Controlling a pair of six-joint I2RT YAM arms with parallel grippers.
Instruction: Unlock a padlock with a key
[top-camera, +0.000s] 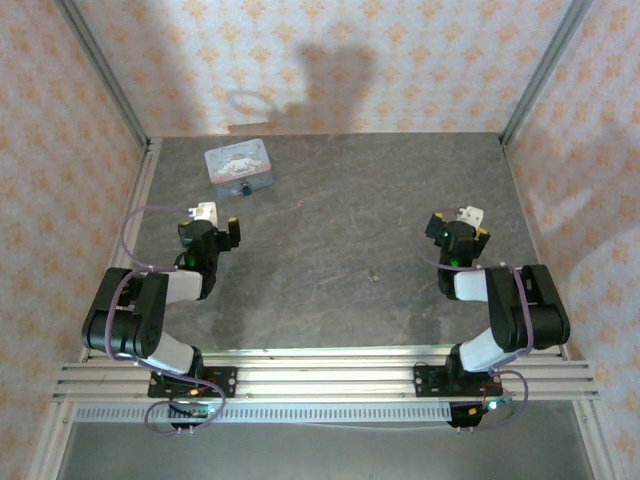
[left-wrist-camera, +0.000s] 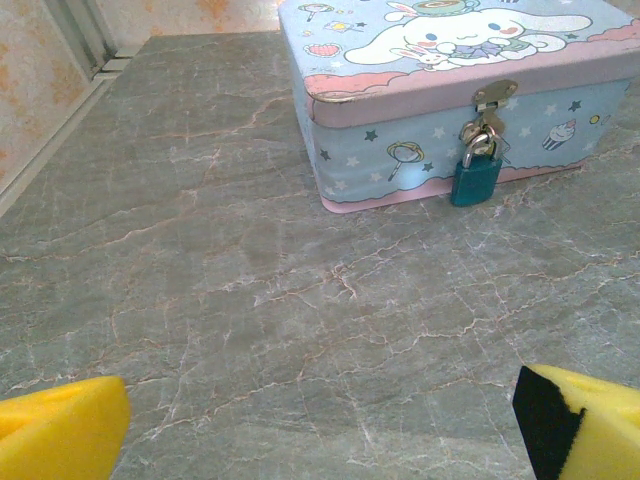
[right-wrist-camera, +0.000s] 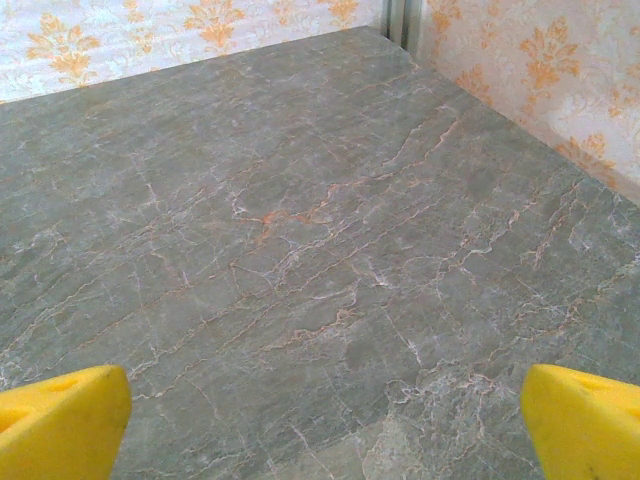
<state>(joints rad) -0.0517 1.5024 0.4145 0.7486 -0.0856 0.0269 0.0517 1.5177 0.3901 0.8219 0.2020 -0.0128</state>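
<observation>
Grey marbled counter (top-camera: 340, 260), wallpapered walls (top-camera: 300, 60) | padlock (left-wrist-camera: 476, 178) hangs from the hasp (left-wrist-camera: 495, 95) of the tin (left-wrist-camera: 400, 150) at far left, holding the lid (left-wrist-camera: 400, 75) shut, latch side facing the arms (top-camera: 150, 310), likely for reach | left gripper (left-wrist-camera: 320, 430), right gripper (right-wrist-camera: 320, 425): both wide open, empty, well short of it.

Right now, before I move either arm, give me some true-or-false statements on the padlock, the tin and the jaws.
1. The padlock hangs from the hasp on the front of the tin. True.
2. The tin's lid is raised. False: it lies shut.
3. The left gripper is shut on the padlock. False: its jaws stand open, short of the tin.
4. The right gripper has its jaws open over bare table. True.
5. The tin sits ahead of the right arm. False: it sits far-left, ahead of the left arm.
</observation>
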